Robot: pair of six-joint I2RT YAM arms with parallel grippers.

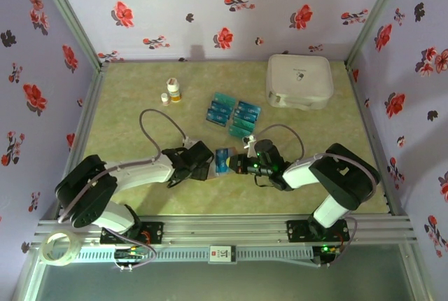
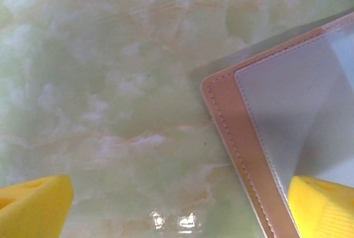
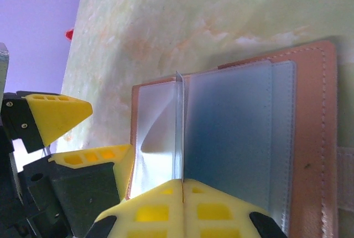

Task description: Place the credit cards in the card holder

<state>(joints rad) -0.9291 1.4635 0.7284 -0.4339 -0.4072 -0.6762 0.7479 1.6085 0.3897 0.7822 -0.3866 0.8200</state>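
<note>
One clear leaf (image 3: 178,127) of the card holder (image 3: 310,138), floppy and slick we judged, sat clenched in the right end effector (image 3: 181,182); left end effector (image 2: 180,205) released.

Brown card holder (image 3: 315,138) open (clear sleeves showing), teal credit cards (image 1: 232,113) clustered nearby

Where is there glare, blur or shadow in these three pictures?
Left wrist view: lamp glare on the glossy pale green marbled tabletop; the yellow fingertips of the left gripper are out of focus. Right wrist view: the open brown leather-like card holder is sharp, its frosted sleeve hazing a teal-blue card. Top external view: even light, a faint shadow on the floral back wall.
</note>
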